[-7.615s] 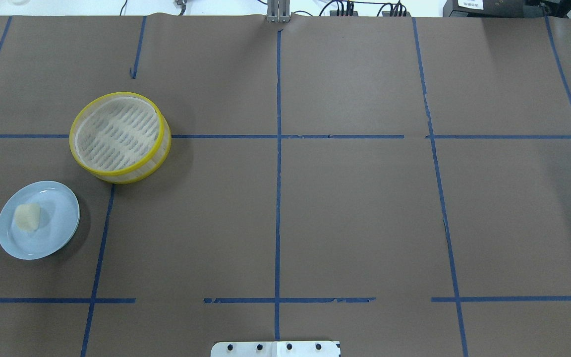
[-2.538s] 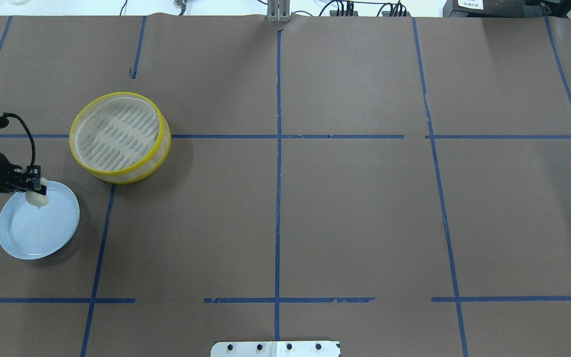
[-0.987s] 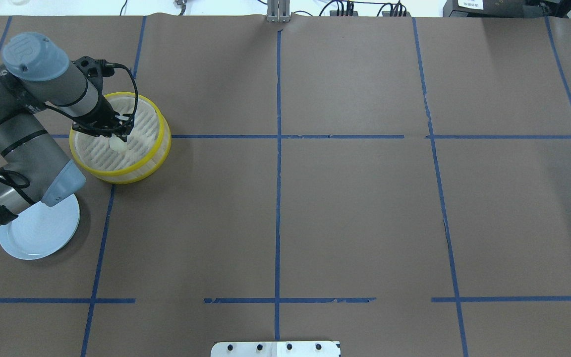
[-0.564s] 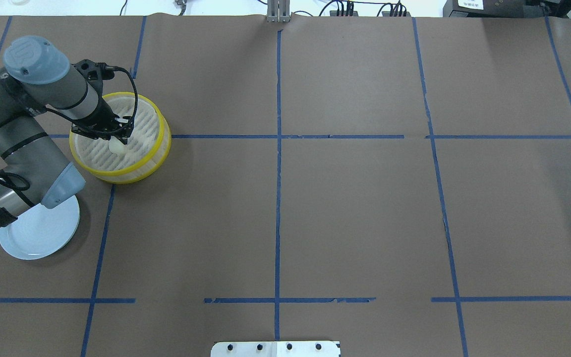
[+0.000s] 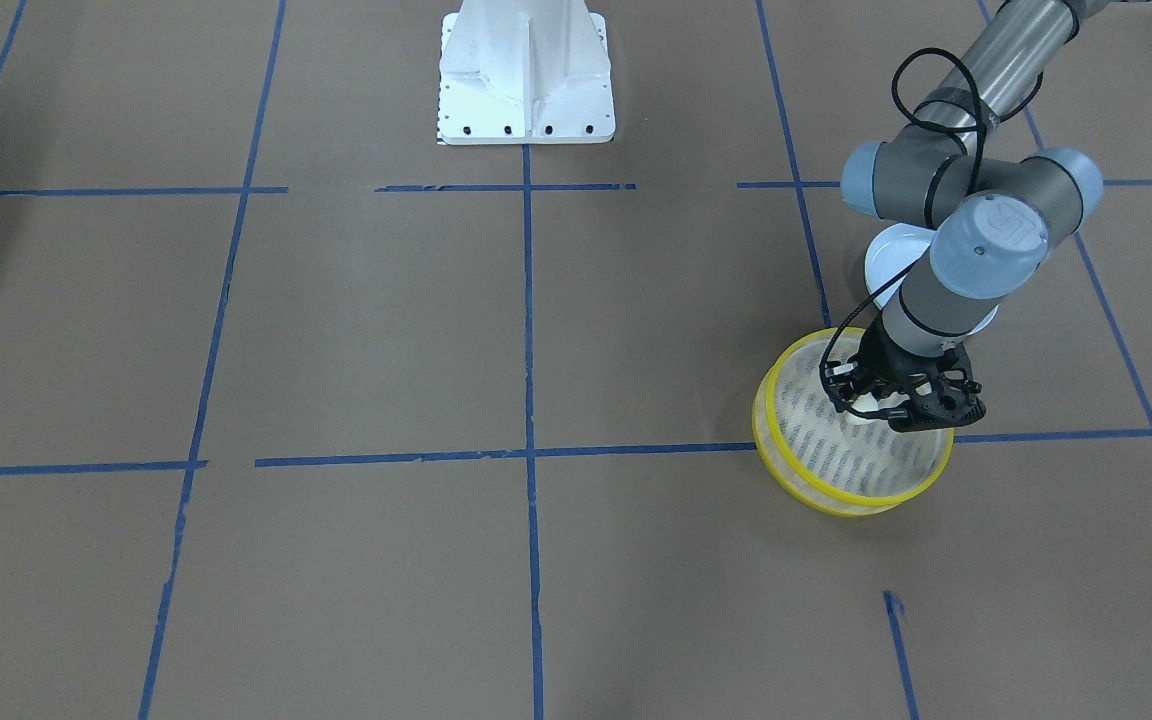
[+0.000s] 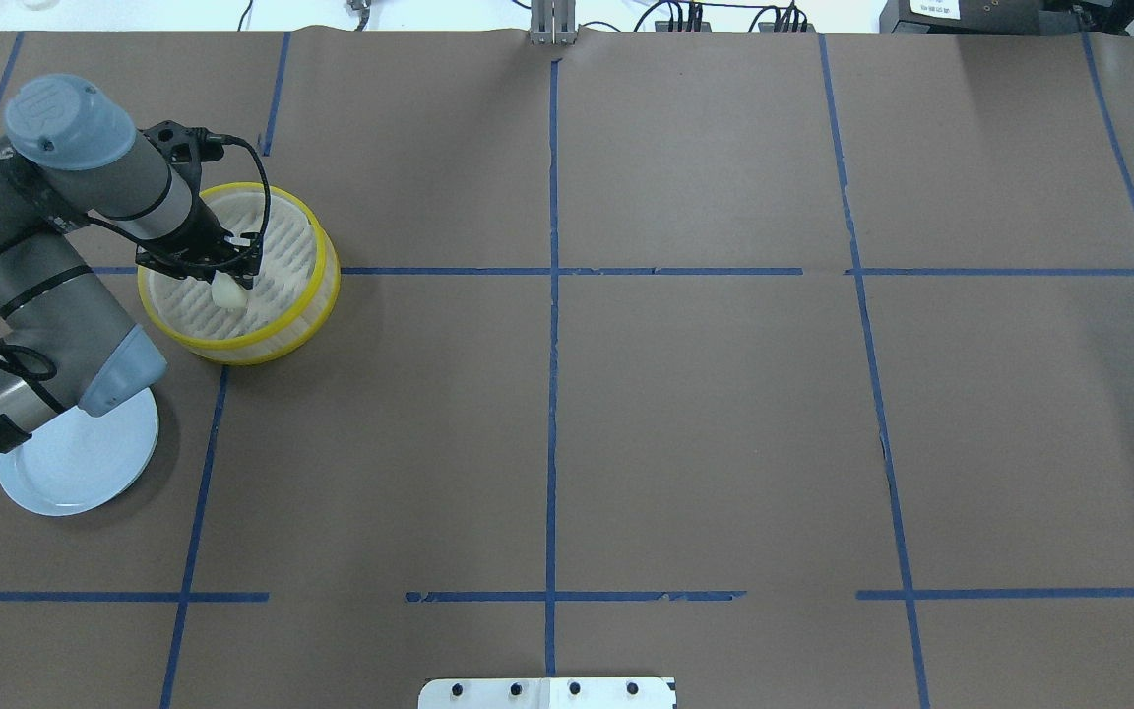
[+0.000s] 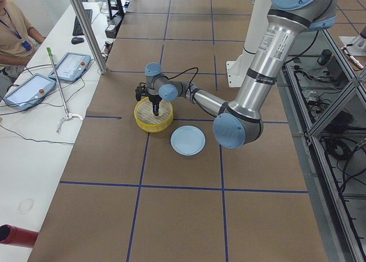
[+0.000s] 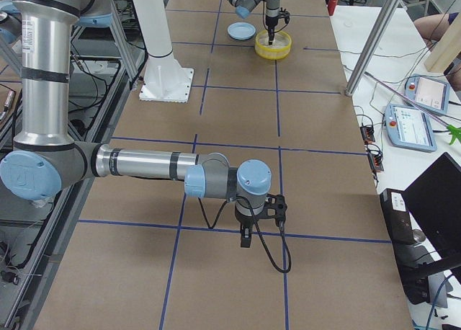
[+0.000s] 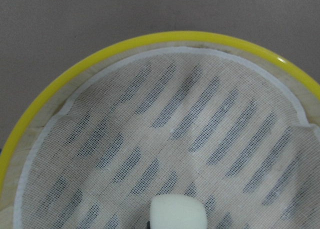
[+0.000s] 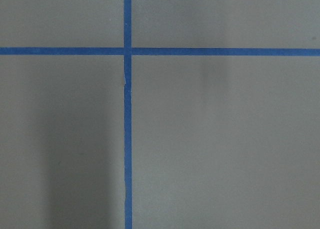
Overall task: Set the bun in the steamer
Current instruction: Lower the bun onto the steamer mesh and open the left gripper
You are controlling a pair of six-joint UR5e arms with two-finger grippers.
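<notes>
The steamer (image 6: 323, 295) is a round basket with yellow rims, on the table's left half. It also shows in the front view (image 5: 836, 498) and fills the left wrist view (image 9: 175, 36). My left gripper (image 6: 230, 282) points down inside its rim and is opening around the bun (image 6: 229, 293), a small cream-white lump. In the left wrist view the bun (image 9: 178, 213) shows over the slotted floor. I cannot tell if it touches the floor. My right gripper (image 8: 245, 241) shows only in the exterior right view, low over bare table; I cannot tell if it is open or shut.
A pale blue plate (image 6: 85, 468) lies near the steamer, partly under my left arm's elbow. Blue tape lines cross the brown table cover. The white robot base (image 5: 526, 70) stands at the table's near edge. An operator sits beyond the far side (image 7: 14, 33).
The bun left the plate in my left gripper and was carried over the steamer. In the last second the gripper and bun shifted only slightly, a little lower in the basket.
</notes>
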